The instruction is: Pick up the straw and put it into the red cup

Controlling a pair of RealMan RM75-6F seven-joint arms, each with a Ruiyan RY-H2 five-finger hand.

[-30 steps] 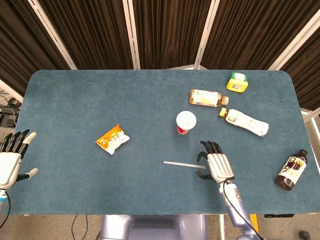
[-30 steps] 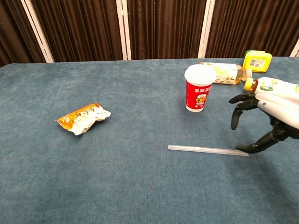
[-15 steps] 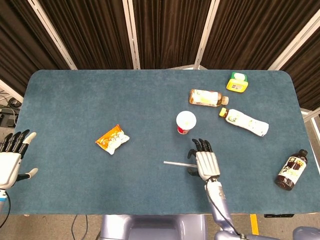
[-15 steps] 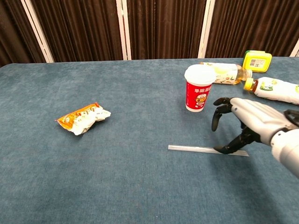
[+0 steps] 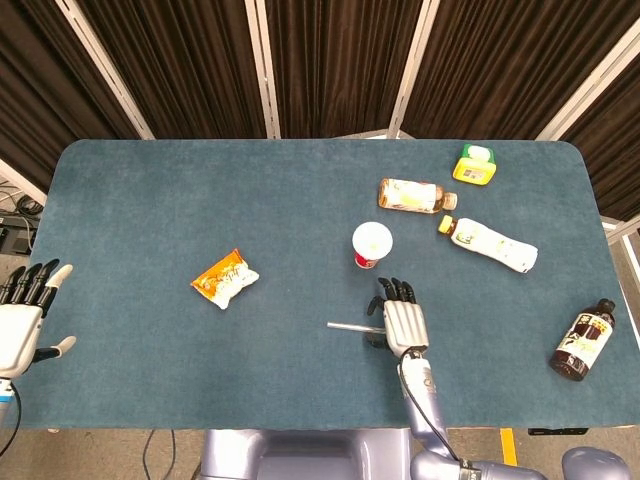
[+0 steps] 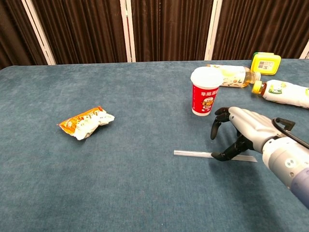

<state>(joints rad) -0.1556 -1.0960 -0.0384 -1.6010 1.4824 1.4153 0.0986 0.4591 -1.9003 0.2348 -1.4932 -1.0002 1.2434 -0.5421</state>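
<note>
- Straw [image 6: 193, 153]: clear, lying flat on the blue counter [image 5: 150, 220], just in front of the red cup [image 6: 206, 92]. In the head view only its left stretch shows [image 5: 345, 326]; the rest runs under the right robot hand.
- Right robot hand [image 6: 231, 133]: hangs directly over the straw's right part, palm down, dark fingers [image 6: 215, 126] curled downward and apart. Thumb tip sits down at the straw line in the chest view; cannot tell if it truly touches. Nothing gripped — the straw is flat on the counter, so the hand is released.
- Same hand from the head view [image 5: 400, 318]: just below the red cup [image 5: 371, 244], not touching it.
- Red cup: upright, white lid on top, cartoon print on its side, standing a little right of the counter's middle.
- Left robot hand [image 5: 22, 318]: off the counter's left edge, well apart from everything, fingers spread and straight, holding nothing. Seen in the head view only.
- Orange snack packet [image 5: 225, 278]: lies left of centre, well apart from the straw.
- Amber drink bottle [image 5: 413, 195]: on its side behind the cup.
- White-labelled bottle [image 5: 488, 243]: on its side, to the right of the cup.
- Yellow-green box [image 5: 474, 164]: near the far right edge.
- Dark bottle [image 5: 582, 341]: lying near the counter's right edge, well away from the right robot hand.
</note>
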